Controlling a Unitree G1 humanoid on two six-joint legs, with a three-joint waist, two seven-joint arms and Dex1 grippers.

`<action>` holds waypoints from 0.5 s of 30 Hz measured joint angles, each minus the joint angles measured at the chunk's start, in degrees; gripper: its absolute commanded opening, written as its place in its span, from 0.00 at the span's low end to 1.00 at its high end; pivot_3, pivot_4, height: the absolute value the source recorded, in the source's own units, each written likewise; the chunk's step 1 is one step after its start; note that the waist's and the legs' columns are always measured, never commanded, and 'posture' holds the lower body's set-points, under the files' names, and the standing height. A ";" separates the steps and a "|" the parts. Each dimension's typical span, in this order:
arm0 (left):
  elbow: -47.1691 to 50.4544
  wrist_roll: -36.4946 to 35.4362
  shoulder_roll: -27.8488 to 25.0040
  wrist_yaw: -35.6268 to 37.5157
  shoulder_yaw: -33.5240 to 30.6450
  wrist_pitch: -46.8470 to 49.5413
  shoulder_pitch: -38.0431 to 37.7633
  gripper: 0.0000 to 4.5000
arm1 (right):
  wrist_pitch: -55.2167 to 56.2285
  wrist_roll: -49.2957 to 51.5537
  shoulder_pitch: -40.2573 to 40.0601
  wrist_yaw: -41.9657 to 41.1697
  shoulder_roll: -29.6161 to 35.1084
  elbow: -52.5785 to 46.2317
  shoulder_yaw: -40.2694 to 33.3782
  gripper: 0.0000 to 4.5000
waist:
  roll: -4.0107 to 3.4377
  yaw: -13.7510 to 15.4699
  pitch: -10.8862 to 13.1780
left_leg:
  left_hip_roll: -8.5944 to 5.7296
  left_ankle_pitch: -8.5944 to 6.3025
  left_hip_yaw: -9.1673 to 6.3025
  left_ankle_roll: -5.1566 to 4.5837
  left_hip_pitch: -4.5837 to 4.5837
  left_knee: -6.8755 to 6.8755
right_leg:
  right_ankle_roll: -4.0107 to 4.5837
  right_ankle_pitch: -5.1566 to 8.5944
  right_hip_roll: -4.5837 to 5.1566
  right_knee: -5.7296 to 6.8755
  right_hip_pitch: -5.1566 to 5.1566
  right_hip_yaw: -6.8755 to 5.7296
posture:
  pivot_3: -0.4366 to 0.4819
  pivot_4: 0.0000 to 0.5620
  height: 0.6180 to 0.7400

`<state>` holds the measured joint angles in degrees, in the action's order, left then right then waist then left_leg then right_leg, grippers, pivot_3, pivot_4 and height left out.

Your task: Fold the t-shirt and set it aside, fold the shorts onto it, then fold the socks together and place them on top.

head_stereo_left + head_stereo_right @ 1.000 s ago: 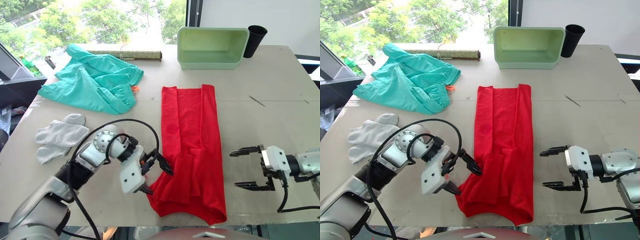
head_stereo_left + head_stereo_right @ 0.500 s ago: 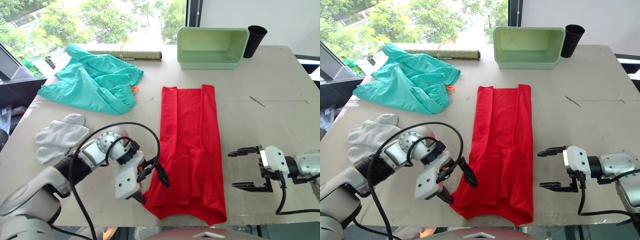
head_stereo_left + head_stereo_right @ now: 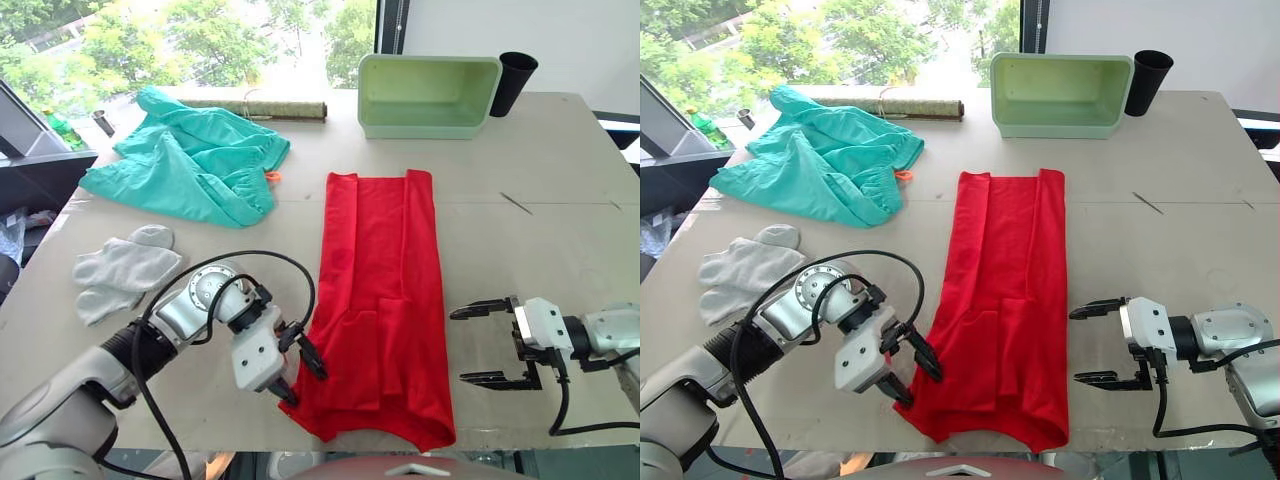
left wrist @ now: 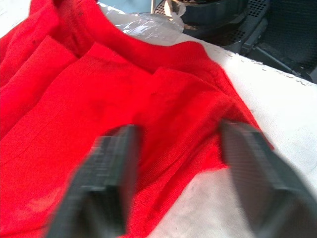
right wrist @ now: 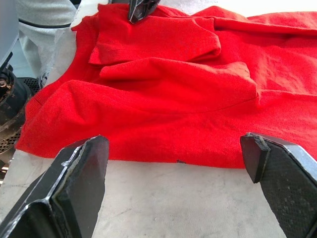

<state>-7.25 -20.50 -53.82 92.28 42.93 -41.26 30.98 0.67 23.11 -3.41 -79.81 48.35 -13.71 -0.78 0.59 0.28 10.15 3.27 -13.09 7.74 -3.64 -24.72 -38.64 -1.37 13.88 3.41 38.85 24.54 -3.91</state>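
You are early in the first step: the bright red thin t-shirt [image 3: 382, 300] lies as a long strip mid-counter [image 3: 540, 180], your closing left hand [image 3: 298, 367] and open right hand [image 3: 487, 344] flanking its near end; the crumpled teal shorts [image 3: 190, 160] and small grey socks [image 3: 122, 272] wait untouched at far left.

The t-shirt [image 3: 384, 300] lies lengthwise before me — shorts [image 3: 190, 160] far left, socks [image 3: 122, 271] nearer left, a tub [image 3: 428, 96] behind it, a cup [image 3: 516, 83] right of that.
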 measured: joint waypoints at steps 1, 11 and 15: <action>0.07 -0.04 0.01 0.00 -0.41 0.33 -0.44 0.21 | 0.05 0.15 0.03 -0.20 0.00 0.00 0.01 1.00 | 0.00 0.05 0.00 | 0.00 0.00 0.00 0.00 0.00 0.00 | 0.00 0.00 0.00 0.00 0.00 0.00 | 0.48 0.27 1.00; 0.06 0.01 0.68 0.00 -4.53 0.86 -3.73 0.01 | 14.36 -3.50 0.22 -8.51 2.76 1.57 4.48 1.00 | 0.00 0.47 0.00 | 0.00 -0.01 0.00 -0.01 0.00 -0.04 | -0.01 0.01 0.01 0.00 0.00 -0.02 | 0.48 0.27 1.00; 0.14 0.04 1.19 0.00 -6.56 1.15 -4.97 0.01 | 17.22 -4.74 2.73 -9.43 3.43 2.49 8.21 1.00 | 0.01 0.42 0.00 | 0.05 0.00 0.00 -0.01 0.00 -0.10 | -0.01 0.01 -0.04 0.03 0.00 -0.02 | 0.48 0.27 1.00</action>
<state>-7.11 -20.45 -52.63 92.28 36.37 -40.11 26.00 17.89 18.37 -0.68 -89.24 51.78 -11.22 7.44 0.61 0.70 10.14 3.32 -13.09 7.74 -3.65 -24.72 -38.73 -1.38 13.89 3.37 38.88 24.54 -3.92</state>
